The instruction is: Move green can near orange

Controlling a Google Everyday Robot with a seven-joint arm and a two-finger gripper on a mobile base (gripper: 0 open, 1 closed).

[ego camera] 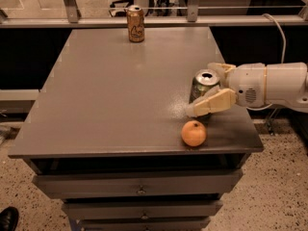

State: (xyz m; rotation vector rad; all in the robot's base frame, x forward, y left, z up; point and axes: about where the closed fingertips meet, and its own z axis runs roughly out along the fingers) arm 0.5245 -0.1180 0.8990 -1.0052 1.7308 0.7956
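camera view: the tool [201, 89] reaches in from the right over the near right part of the grey counter [110, 90] and is open around the green can [206, 78], with one cream finger lying across the can's near side and the other behind its far side. the can is upright, silver top up, and its lower part is hidden behind the near finger, so i cannot tell whether its base touches the counter. the white arm [274, 84] runs off the right edge of the scene. the orange [194, 133] rests on the counter near the front edge, just beside the can on its near side and slightly left of it, apart from the tool's near finger. an orange-brown can [135, 24] stands upright at the far edge of the counter, well apart from both. below the counter top are drawers [139, 189] with small knobs. a dark shoe [8, 219] shows on the speckled floor at the near left corner.
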